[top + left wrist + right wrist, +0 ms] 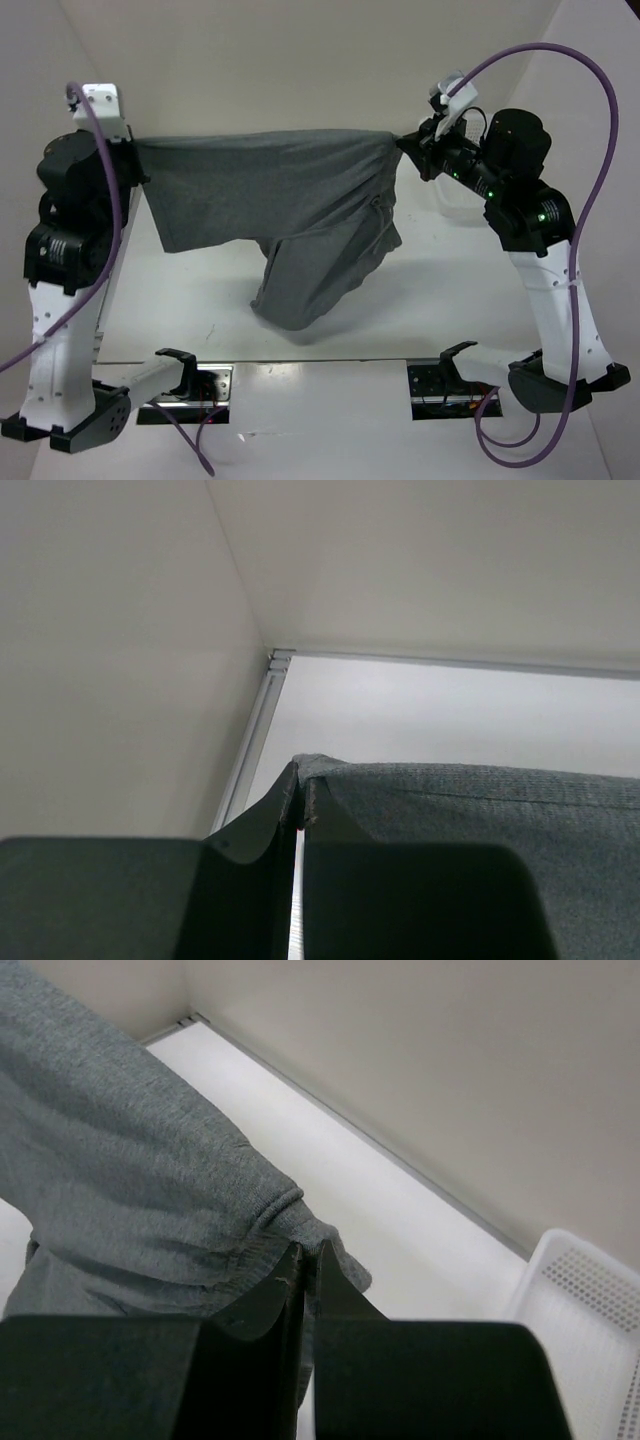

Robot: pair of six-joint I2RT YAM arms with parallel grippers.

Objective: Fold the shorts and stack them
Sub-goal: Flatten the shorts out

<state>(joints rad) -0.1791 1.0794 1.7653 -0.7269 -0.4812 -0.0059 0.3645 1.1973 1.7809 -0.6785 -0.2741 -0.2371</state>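
Holding shorts [280,200] taut mid-air between left jaws and right jaws, each pinching opposite top corner, legs drooping toward counter [450,300] below. Possibly risking slip: shallow corner pinches, hanging weight tugging fabric loose.

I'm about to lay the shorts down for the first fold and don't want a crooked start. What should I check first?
1. The left gripper shut on a corner of the shorts: ok.
2. The right gripper shut on the opposite corner: ok.
3. Top edge stretched between them: ok.
4. Cloth hanging smooth: not ok, lower right part is bunched.
5. Lowest fold clear of the table: cannot tell.
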